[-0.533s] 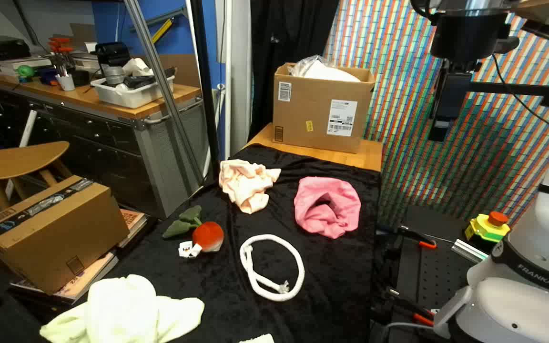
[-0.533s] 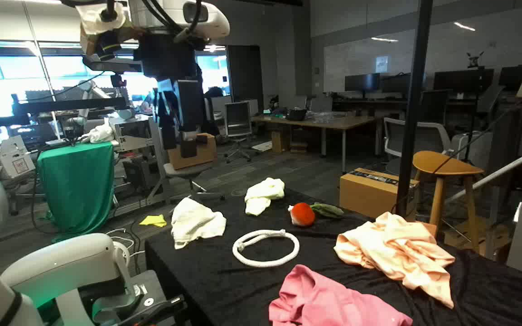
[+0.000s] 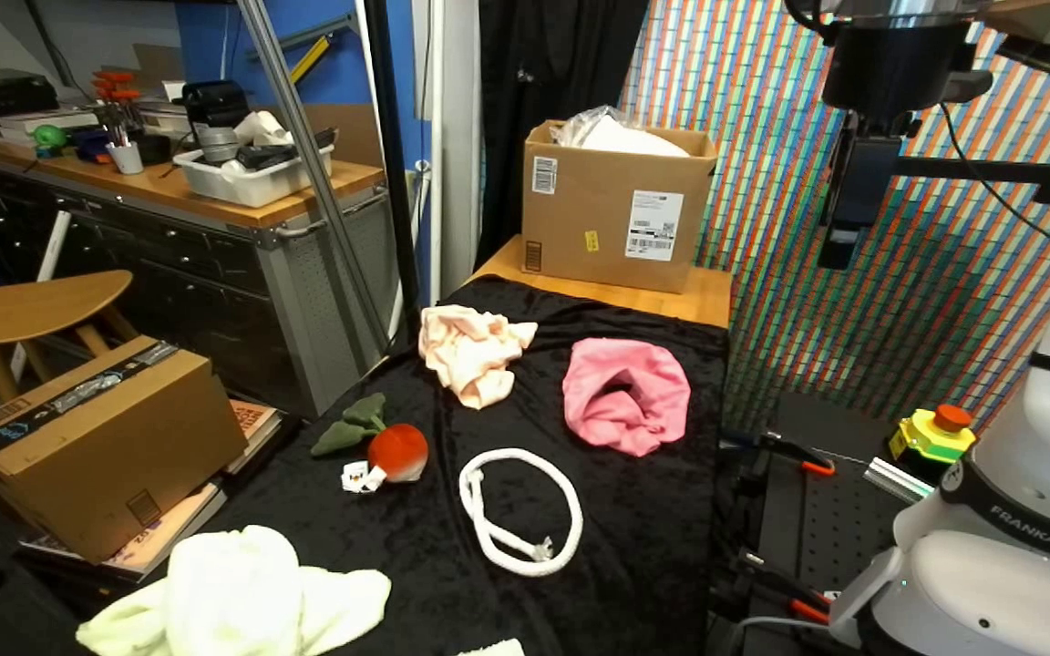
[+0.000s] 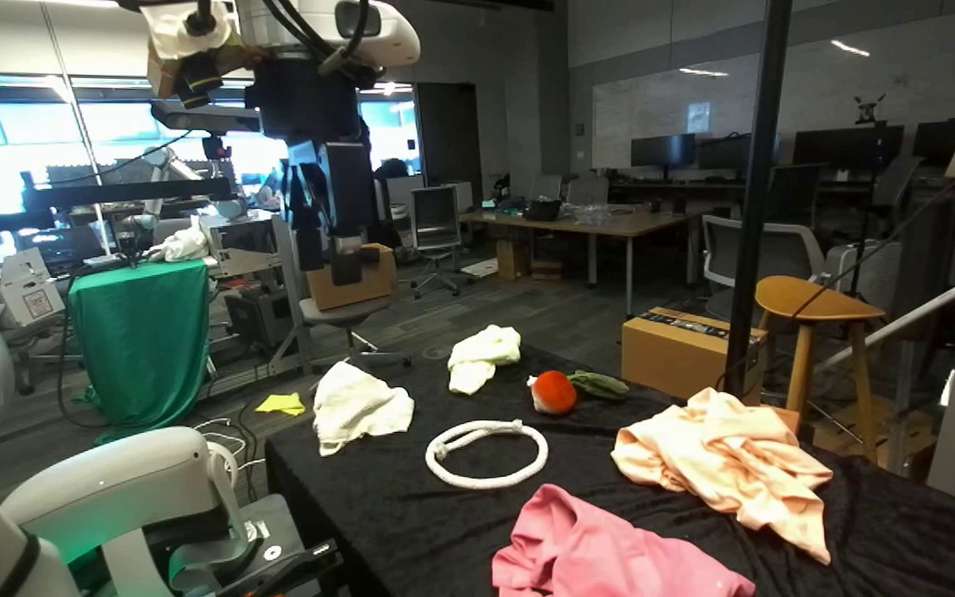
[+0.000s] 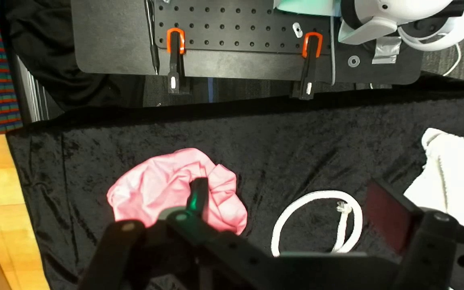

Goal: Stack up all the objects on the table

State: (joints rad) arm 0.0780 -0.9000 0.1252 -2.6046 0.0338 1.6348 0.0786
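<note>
Wrist view, left to right: end effector (image 5: 290, 201) above the surface (image 5: 288, 153), released, its two fingers (image 5: 391, 215) wide apart. Six items lie separately on that surface. Pink cloth (image 5: 147, 189), first of four cloths, crumpled, showing behind the left-hand fingertip. Two orange-tipped clamps (image 5: 175, 68), higher in this view than both fingers. White rope (image 5: 316, 196), count one, curled into a loop, framed by the gap of the end effector. White cloth (image 5: 457, 173), second of four, past the right-hand finger, cut by the frame.

In an exterior view, left to right, with the end effector hanging high at right: cardboard box (image 3: 124, 456), one of two here, low and far to its left; tape print too small to read. Pale yellow-green cloth (image 3: 233, 583), third of four, low left of the end effector, near the camera. Radish-shaped object (image 3: 397, 448), count one, lower left of the end effector, with green leaves (image 3: 343, 435) and a white tag (image 3: 356, 477), mark unreadable. Peach cloth (image 3: 475, 351), fourth of four, also lower left of it. Second cardboard box (image 3: 598, 205), left of the end effector, with a white printed label (image 3: 655, 225), a barcode label (image 3: 544, 175) and a small yellow label (image 3: 591, 240); wording too small to make out. Yellow switch box (image 3: 931, 439), count one, with a red button (image 3: 952, 418), below and right of the end effector. Arm (image 3: 1017, 579), right of it too, bearing "FRANKA EMIKA" on a dark band (image 3: 1046, 530).
</note>
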